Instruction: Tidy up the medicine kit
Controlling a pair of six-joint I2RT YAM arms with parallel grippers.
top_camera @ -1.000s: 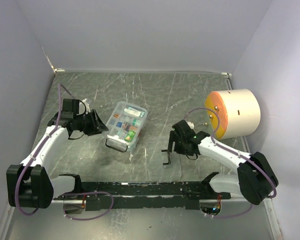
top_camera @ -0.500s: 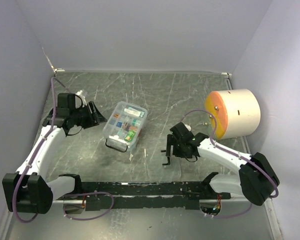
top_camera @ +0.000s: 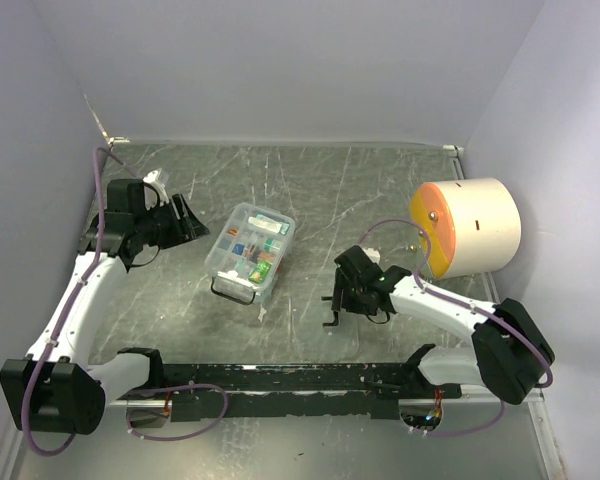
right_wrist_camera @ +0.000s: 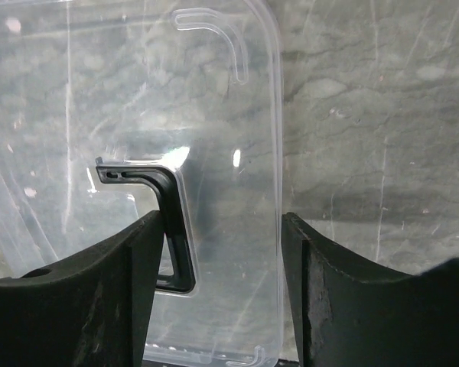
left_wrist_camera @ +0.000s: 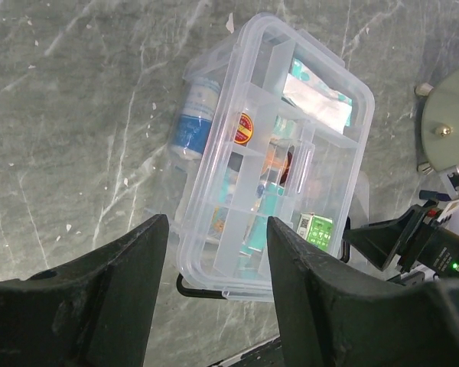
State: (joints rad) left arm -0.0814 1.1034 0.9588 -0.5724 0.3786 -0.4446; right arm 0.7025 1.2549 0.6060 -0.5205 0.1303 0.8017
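A: The medicine kit (top_camera: pixel 250 252) sits left of centre on the table (top_camera: pixel 330 190), at 4 o'clock from our left gripper (top_camera: pixel 188 225).
B: Overhead we see specks. Our left wrist view shows its divided tray (left_wrist_camera: pixel 252 183) and packets. Those jaws are spread wide, empty, apart from the box. The left wall (top_camera: pixel 30 200) is close at 9 o'clock.
A: Right gripper (right_wrist_camera: pixel 222 222)?
B: Spread wide too. Its wrist view shows the clear lid (right_wrist_camera: pixel 214 115) beneath; contact, we cannot tell. The cream cylinder (top_camera: pixel 470 228) stands at its 2 o'clock.

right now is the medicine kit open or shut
Open: its divided tray is uncovered; the clear lid lies apart by the right gripper.
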